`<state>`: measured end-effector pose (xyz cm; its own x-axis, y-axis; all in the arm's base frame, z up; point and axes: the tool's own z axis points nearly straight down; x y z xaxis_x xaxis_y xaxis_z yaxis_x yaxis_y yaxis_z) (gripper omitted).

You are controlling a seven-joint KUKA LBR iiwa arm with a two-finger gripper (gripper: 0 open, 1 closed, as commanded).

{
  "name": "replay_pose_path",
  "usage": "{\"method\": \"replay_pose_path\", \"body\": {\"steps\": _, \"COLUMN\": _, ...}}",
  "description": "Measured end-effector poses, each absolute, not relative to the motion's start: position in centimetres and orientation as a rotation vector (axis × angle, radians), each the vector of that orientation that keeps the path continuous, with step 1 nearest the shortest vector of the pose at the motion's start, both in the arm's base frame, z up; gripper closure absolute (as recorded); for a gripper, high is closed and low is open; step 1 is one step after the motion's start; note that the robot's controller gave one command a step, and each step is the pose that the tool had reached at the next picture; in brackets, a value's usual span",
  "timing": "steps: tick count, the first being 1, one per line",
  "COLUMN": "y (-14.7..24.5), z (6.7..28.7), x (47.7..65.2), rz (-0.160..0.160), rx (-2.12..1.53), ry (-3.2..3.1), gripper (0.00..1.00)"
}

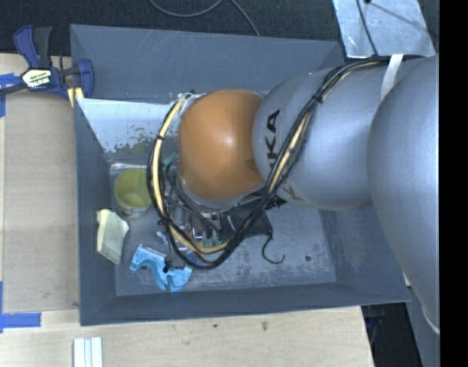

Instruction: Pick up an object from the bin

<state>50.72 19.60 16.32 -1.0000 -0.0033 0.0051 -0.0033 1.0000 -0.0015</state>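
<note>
Camera view has the tool low in the bin, view's left half, its opening impossible to tell; the blue plastic piece lies just beside it, toward the near-left corner.

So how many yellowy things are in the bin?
2: a round yellow-green cup at the left, and a pale yellow rectangular block just below it. The arm may hide more.

What lay where in your bin
Your arm lay across from the right, its wrist above the middle of the bin. Left of the wrist sat a cup, a foam block just before it, and a plastic piece nearest the front wall. A hook lay toward the front right.
</note>
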Motion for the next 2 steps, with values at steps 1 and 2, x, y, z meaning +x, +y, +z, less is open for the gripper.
{"method": "replay_pose_path", "body": {"steps": 1, "y": 19.5, "z": 16.8, "x": 50.9, "rz": -0.002, "rx": 0.0, "ry": -3.144, "gripper": 0.0}}
{"method": "replay_pose_path", "body": {"steps": 2, "y": 18.0, "z": 15.3, "x": 51.2, "rz": 0.0, "rx": 0.077, "ry": -3.14, "gripper": 0.0}}
